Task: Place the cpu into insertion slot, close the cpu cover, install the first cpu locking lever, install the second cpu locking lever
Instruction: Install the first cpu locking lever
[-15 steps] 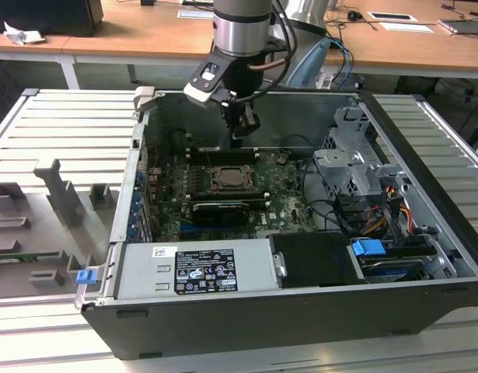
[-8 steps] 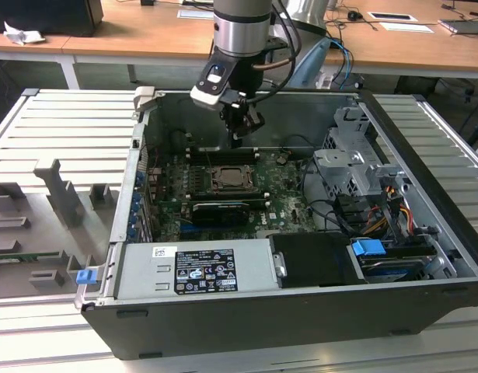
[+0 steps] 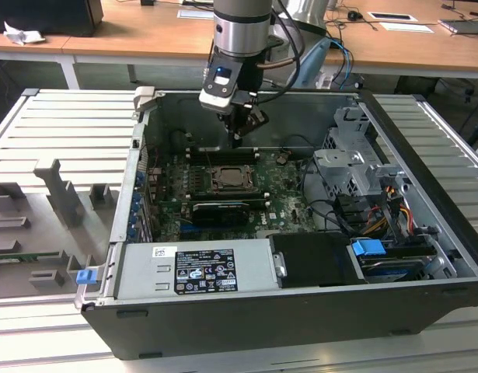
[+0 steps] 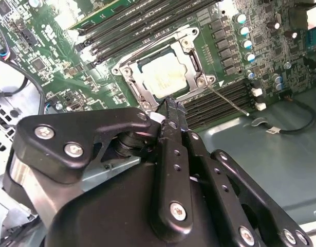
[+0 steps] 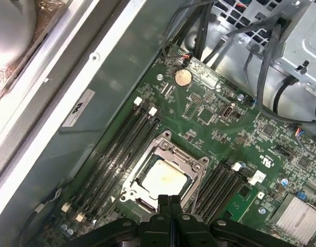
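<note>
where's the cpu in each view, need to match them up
Exterior view: cpu mid-board, under the tool.
Second wrist view: cpu inside the silver cpu cover, just past the tool tips.
First wrist view: cpu likewise framed, just beyond the tool.
Shared landmark: black memory slots flanking it on two sides.

Around the cpu [image 5: 165, 177]
It lies in the insertion slot [image 5: 129, 194] under the cpu cover [image 5: 170, 146], memory slots [image 5: 122, 149] on both sides, the hand [image 5: 170, 199] just above.
</note>
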You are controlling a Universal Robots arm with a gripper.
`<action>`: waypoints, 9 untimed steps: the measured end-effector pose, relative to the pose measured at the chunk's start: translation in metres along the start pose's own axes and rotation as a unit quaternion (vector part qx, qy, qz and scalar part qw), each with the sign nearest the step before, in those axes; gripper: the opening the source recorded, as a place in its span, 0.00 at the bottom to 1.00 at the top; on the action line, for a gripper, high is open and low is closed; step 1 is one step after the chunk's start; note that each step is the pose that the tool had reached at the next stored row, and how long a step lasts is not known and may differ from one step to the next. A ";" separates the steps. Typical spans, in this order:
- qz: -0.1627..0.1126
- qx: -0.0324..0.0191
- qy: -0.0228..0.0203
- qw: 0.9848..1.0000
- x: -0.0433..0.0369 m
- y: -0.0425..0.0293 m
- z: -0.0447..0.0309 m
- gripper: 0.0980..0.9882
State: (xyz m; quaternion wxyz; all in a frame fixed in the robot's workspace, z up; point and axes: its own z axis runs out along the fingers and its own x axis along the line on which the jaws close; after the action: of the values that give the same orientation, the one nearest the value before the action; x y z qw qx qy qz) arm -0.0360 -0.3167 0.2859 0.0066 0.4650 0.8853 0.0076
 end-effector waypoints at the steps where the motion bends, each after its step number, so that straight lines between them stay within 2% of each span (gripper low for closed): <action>1: -0.006 0.000 0.000 1.000 0.0000 0.0000 0.0000 0.01; 5: -0.046 0.000 0.001 0.999 0.0000 0.0000 0.0000 0.01; 9: -0.066 0.000 0.001 0.998 0.0000 0.0000 0.0000 0.01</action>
State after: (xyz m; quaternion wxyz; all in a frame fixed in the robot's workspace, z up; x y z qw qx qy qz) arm -0.0360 -0.3167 0.2858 0.0061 0.4059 0.9139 0.0080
